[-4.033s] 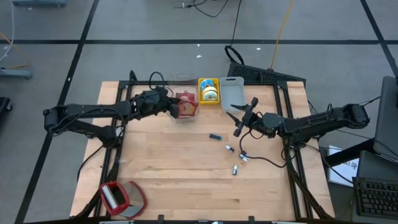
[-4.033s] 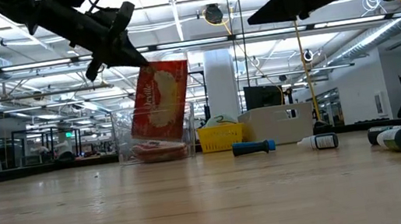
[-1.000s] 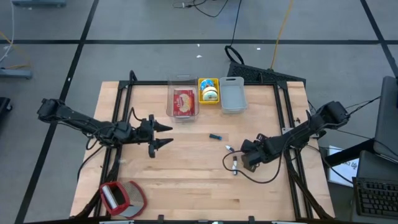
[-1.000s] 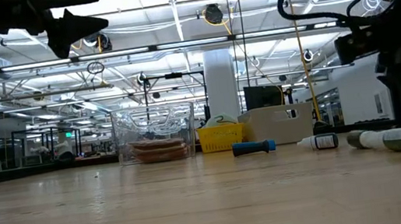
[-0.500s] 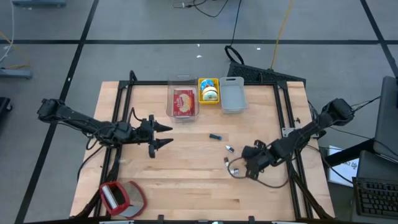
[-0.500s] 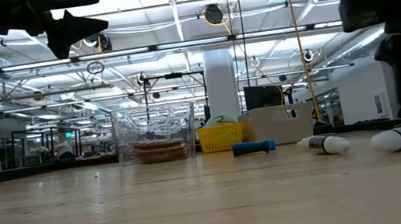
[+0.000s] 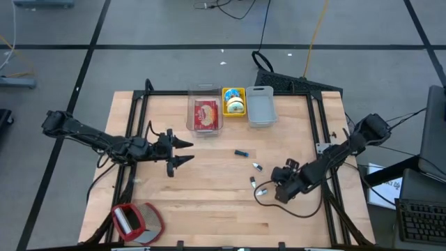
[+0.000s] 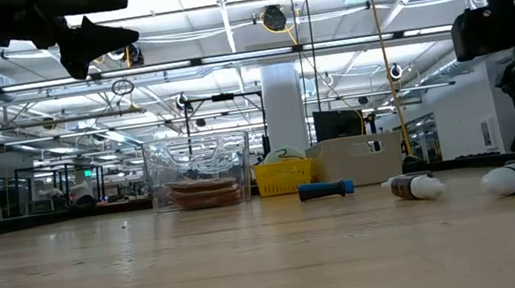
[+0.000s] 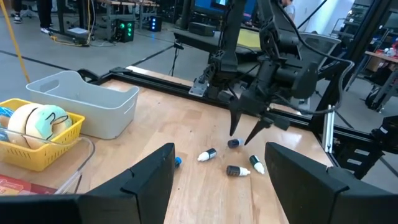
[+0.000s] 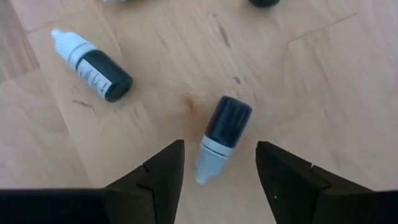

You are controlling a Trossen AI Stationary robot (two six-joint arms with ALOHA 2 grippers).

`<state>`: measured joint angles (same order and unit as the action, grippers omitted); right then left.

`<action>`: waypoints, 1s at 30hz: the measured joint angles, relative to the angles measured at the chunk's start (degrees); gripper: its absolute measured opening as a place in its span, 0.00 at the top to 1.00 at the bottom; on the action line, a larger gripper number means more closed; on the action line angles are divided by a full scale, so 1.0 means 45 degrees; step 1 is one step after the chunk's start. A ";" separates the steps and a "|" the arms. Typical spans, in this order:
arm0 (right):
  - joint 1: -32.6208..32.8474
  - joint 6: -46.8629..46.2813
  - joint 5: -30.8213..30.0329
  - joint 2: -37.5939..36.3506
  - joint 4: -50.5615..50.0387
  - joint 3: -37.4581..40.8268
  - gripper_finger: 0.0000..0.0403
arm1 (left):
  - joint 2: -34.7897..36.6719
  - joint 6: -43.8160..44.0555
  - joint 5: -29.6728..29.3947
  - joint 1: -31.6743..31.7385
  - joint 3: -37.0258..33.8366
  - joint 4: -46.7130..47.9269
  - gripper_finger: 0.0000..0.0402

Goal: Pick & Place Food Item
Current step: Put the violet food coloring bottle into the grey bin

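You won't find any lettering here that can be read. The red packet (image 7: 206, 114) lying in the clear container (image 7: 205, 92) carries a pale printed patch, but its wording is too small to make out from above. The small dark bottles (image 10: 224, 133) on the table (image 7: 209, 188) wear a light label band whose print you cannot read either, and the room behind the table shows you no legible signs.
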<state>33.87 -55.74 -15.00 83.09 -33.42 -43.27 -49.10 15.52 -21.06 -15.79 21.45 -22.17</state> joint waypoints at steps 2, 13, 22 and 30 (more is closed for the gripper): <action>0.0000 -0.0033 0.0037 0.0244 0.0120 0.0000 0.54 | 0.0000 0.0001 0.0001 0.0000 0.0000 0.0004 0.37; -0.0005 -0.0269 0.0319 0.0718 0.0207 -0.0024 0.54 | 0.0000 -0.0067 -0.0004 0.0000 0.0000 0.0013 0.37; -0.0005 -0.0230 0.0348 0.0728 0.0213 -0.0019 0.63 | 0.0000 -0.0037 -0.0004 0.0004 0.0000 0.0013 0.37; -0.0024 -0.0274 0.0348 0.0737 0.0465 -0.0010 0.77 | 0.0000 -0.0013 -0.0004 0.0000 0.0005 0.0009 0.37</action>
<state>33.76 -56.97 -13.43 86.41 -31.33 -43.31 -49.10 15.46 -21.08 -15.79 21.47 -22.13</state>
